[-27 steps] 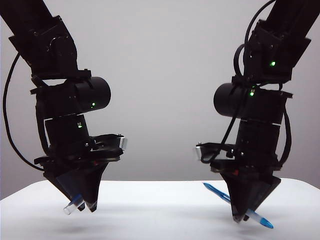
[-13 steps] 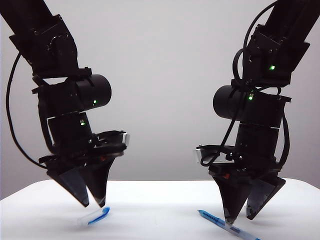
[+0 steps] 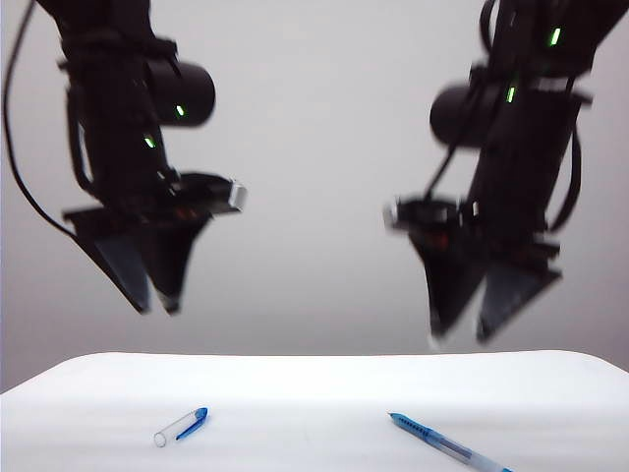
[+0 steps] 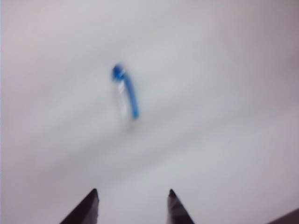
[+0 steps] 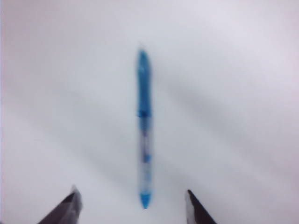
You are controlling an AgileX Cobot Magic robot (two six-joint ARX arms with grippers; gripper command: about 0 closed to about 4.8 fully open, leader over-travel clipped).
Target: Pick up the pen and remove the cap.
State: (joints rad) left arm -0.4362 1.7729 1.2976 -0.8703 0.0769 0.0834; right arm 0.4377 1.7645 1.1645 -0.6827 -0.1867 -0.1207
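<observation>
Left end effector (image 3: 155, 307) raised well above the white bench (image 3: 314, 393), on the left of the exterior view, fingers pointing down, parted by a narrow-to-medium gap, nothing between them. Same 2 dark fingertips (image 4: 93, 205) visible in the left wrist view (image 4: 133, 207), apart and bare.

Right end effector (image 3: 460, 339) also lifted clear of the bench, on the right side, fingers spread wider, gripping nothing; in the right wrist view (image 5: 131, 205) both tips far apart with the pen on the bench between.

Cap (image 3: 181, 426) lying flat on the bench at front left, below the left end effector, clear tube with blue clip; blurred in the left wrist view (image 4: 125, 93).

Pen (image 3: 447, 444) lying flat at front right, uncapped, blue tip section pointing toward the middle, far end running off the lower edge of the exterior view. Whole length seen in the right wrist view (image 5: 145, 135). Pen and cap well apart.
</observation>
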